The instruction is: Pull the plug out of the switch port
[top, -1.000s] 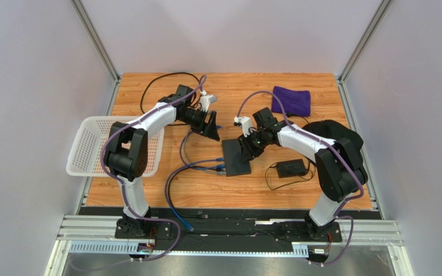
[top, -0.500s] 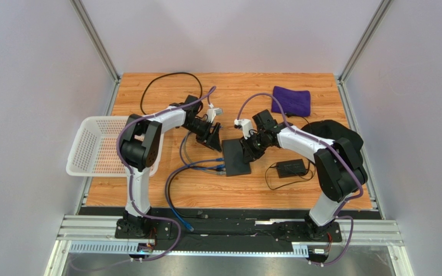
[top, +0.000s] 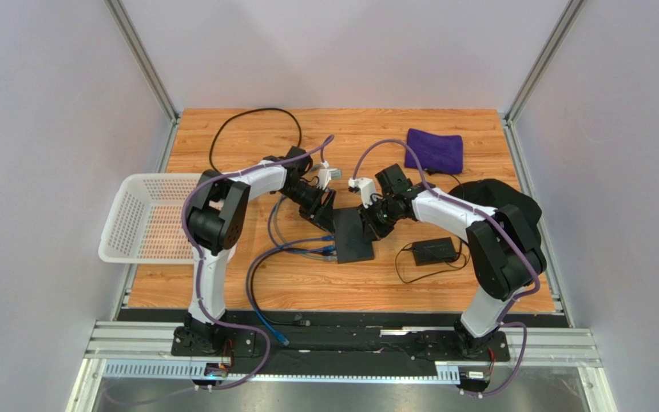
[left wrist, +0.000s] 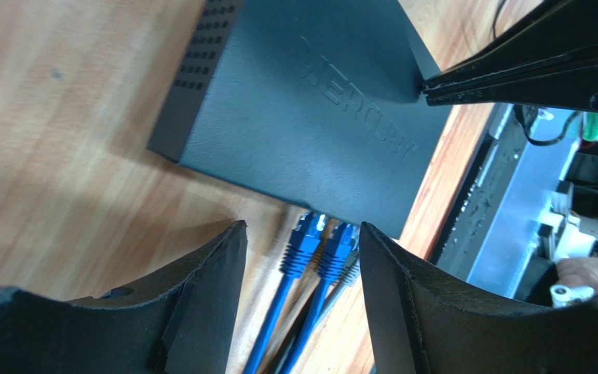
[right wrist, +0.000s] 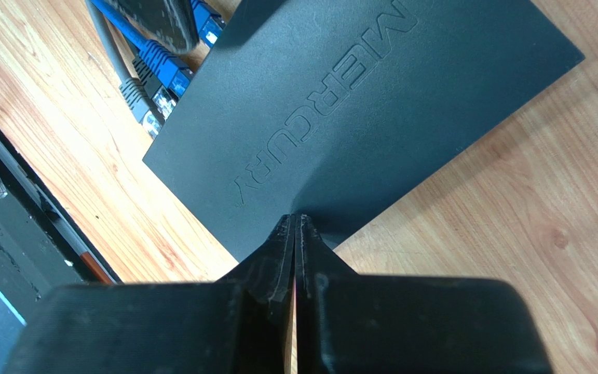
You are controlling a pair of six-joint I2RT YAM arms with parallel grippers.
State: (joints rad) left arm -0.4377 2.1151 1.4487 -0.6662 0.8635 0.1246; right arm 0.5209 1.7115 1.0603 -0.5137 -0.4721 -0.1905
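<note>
Far left of the switch (top: 354, 236) sits the white basket (top: 148, 219), out of play. Closer in, at the switch's left, socket-bearing edge, my left gripper (left wrist: 298, 234) hangs low over the wood with its fingers spread wide. It is lined up along the cables so that the two blue plugs (left wrist: 306, 241) lie in the gap. As far as I can tell, neither finger touches a plug yet. A grey plug (left wrist: 350, 269) sits just beside the blue pair, so I'd want the squeeze kept narrow and on one plug only. All three look seated in the switch, which lies flat on the table. On its right side my right gripper (right wrist: 294, 222) has its fingers pressed together on nothing, with the tip apparently resting on the lid near the edge. I read that as a hold-down, so the box won't drag along when the plug is pulled. Further right of the switch lies the power brick (top: 432, 251), not involved.
</note>
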